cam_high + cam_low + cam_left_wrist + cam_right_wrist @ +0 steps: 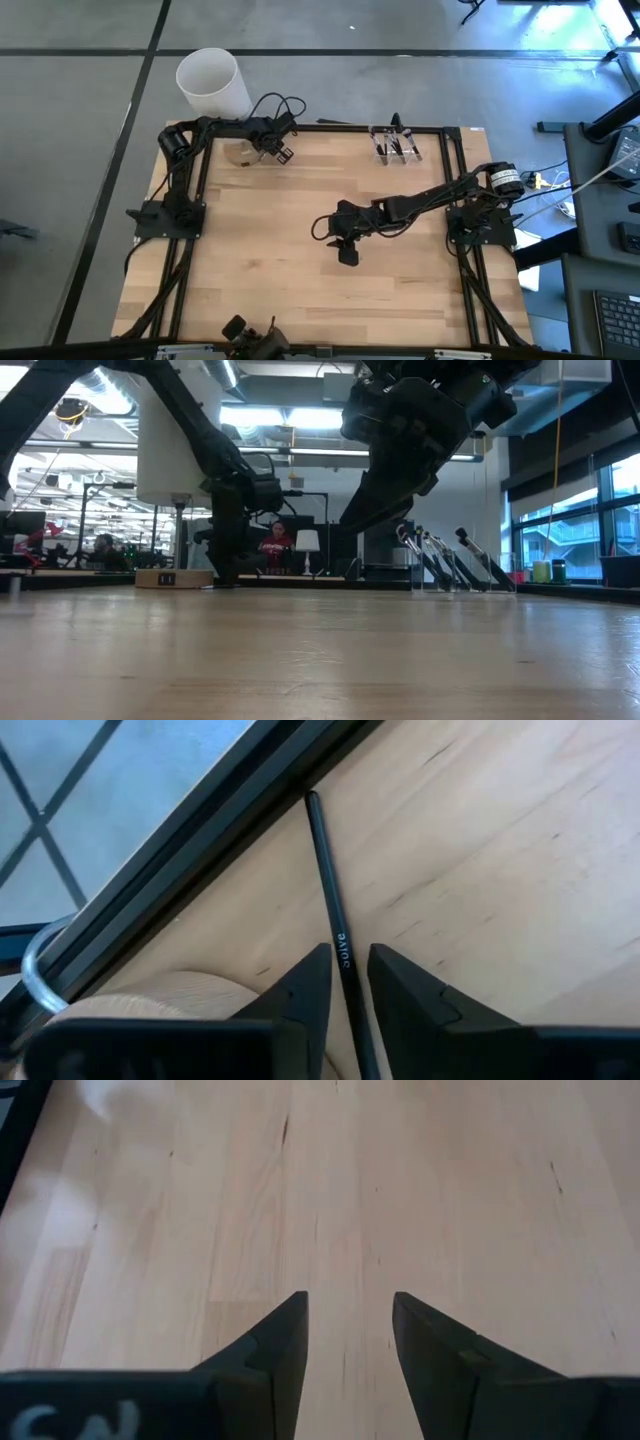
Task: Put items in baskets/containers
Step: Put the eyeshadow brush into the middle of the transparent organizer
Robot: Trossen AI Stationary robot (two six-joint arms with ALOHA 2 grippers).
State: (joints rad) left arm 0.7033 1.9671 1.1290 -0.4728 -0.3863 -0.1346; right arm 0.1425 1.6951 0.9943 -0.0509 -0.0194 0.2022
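From above, the clear holder [397,146] at the table's 1 o'clock edge already carries several brushes, while the left gripper [277,150] works at 11 o'clock and the right gripper [347,256] hangs mid-table. The left wrist view shows 1 black brush [333,925] lying flat by the table's rail with the jaws straddling its handle, narrowly apart, not visibly clamped, so it is not yet lifted. The right wrist view shows jaws apart over bare wood.

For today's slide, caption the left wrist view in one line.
Left end effector straddles a thin black brush handle lying on the wooden table.
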